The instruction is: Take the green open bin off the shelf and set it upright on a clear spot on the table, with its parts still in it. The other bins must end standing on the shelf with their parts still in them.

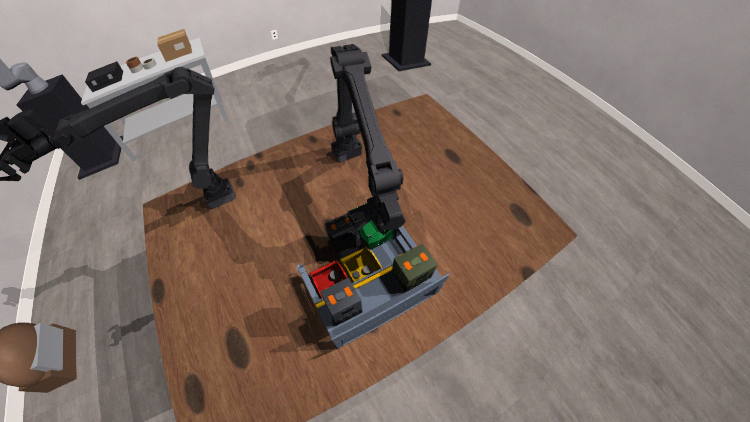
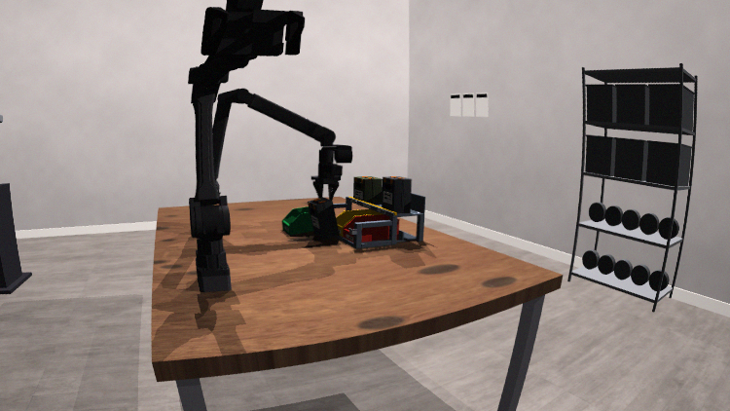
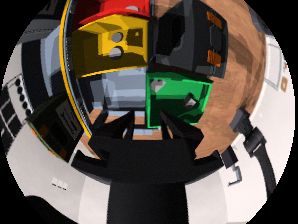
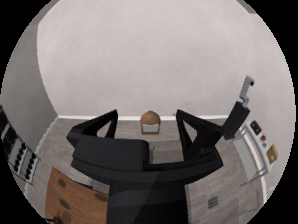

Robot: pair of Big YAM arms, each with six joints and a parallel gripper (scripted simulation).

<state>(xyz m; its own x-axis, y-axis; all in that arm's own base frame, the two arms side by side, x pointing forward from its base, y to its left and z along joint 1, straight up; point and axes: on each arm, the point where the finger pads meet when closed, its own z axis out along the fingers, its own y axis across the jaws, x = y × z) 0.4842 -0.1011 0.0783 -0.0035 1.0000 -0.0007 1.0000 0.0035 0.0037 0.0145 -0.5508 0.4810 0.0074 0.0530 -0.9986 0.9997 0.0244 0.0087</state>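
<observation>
Left tool point(image 1: 369, 214) point(image 2: 326, 197) point(image 3: 148, 114): partly open, grasping nothing, above the green bin point(image 1: 376, 234) point(image 2: 296, 222) point(image 3: 175, 102). Right tool point(image 1: 8, 170) point(image 2: 252, 33) point(image 4: 147, 114): wide open, released, well away.
Green bin: beyond your shelf's point(image 1: 388, 310) point(image 2: 394, 232) front, two grey parts inside. By the top view, you find the dark case point(image 1: 340, 234) point(image 2: 322, 222) point(image 3: 192, 42) at its nine o'clock, the yellow bin point(image 1: 359, 262) point(image 3: 102, 45) at seven.
</observation>
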